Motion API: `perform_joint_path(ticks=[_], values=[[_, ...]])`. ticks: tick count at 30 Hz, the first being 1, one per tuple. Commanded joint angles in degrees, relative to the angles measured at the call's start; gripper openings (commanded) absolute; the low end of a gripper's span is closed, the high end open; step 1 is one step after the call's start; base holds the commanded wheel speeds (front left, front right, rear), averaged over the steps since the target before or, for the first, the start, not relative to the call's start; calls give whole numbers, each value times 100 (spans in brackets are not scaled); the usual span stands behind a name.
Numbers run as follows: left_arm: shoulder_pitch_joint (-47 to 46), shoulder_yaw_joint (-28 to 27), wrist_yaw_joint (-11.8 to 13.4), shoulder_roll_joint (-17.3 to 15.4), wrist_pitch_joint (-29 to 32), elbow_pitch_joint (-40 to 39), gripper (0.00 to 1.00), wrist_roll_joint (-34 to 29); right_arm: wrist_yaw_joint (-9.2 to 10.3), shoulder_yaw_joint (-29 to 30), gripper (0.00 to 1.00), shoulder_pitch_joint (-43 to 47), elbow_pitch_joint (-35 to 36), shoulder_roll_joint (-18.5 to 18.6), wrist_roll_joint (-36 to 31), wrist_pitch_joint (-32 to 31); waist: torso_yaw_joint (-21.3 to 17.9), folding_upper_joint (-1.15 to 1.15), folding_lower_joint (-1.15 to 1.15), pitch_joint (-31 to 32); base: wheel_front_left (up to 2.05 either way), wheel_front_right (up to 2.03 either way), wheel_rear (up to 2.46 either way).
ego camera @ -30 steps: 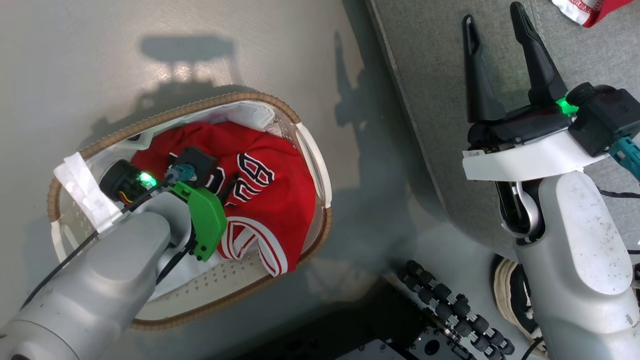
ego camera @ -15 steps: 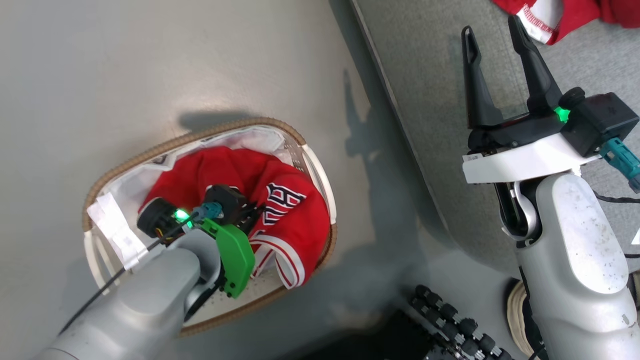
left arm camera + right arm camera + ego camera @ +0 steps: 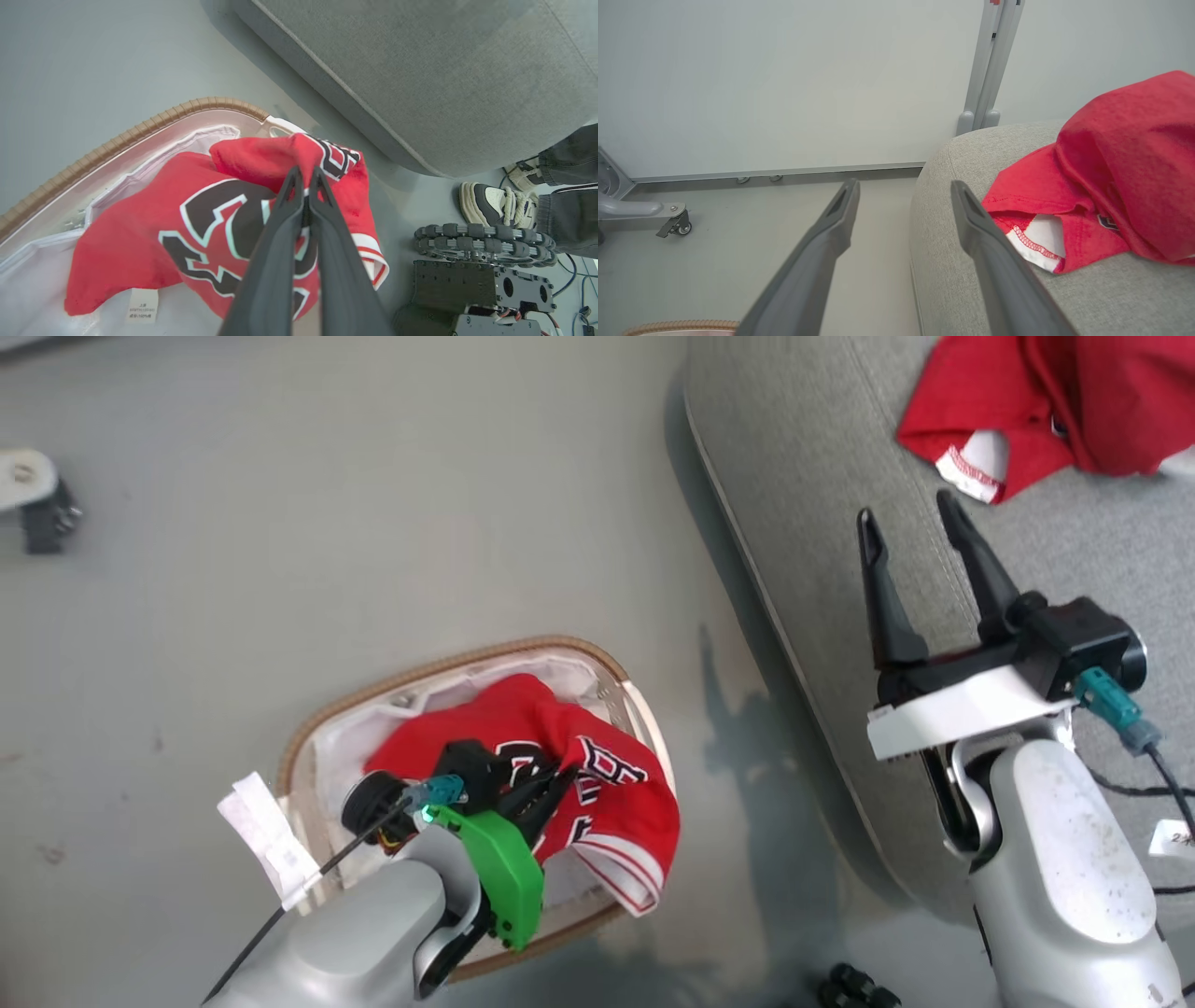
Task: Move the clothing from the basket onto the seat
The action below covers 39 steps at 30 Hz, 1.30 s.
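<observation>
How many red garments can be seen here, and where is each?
2. The jersey sits in the basket, pinched by the left gripper. The plain garment lies on the seat. Another could be hidden beneath the jersey.

Bright even light, soft floor (image 3: 373,523) shadows, sharp focus

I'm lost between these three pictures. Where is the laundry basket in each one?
Head view: basket lower centre-left.
Left wrist view: basket at left, brown rim arcing across.
Right wrist view: basket a rim sliver at the bottom left edge.
Shared landmark: grey seat, right of it in every view.
</observation>
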State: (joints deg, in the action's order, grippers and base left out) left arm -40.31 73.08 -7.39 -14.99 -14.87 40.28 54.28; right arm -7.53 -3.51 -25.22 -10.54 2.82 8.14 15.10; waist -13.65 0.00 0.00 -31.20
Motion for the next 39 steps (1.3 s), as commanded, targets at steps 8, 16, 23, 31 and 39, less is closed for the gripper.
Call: perform_joint_path(ticks=[8, 16, 23, 31, 39], values=[[513, -963, -19, 58, -40, -654, 0, -402, 8, 93, 100, 483, -197, 25, -134, 9, 797, 0, 0, 1388, 0, 0, 0], [962, -1941, -18, 119, -42, -1288, 0, -989, 8, 80, 100, 872, -324, 24, -147, 8, 991, 0, 0, 1957, 0, 0, 0], [1143, -2681, -18, 270, -42, -1834, 0, -1421, 8, 37, 100, 1173, -374, 23, -172, 8, 1069, 0, 0, 2260, 0, 0, 0], [1249, -3220, -18, 390, -42, -2227, 0, -1729, 8, -41, 100, 1492, -487, 24, -48, 8, 1090, 0, 0, 2606, 0, 0, 0], [1317, -3688, -18, 504, -42, -2500, 0, -1999, 8, -215, 100, 1789, -609, 21, 43, 8, 1139, 0, 0, 2857, 0, 0, 0]])
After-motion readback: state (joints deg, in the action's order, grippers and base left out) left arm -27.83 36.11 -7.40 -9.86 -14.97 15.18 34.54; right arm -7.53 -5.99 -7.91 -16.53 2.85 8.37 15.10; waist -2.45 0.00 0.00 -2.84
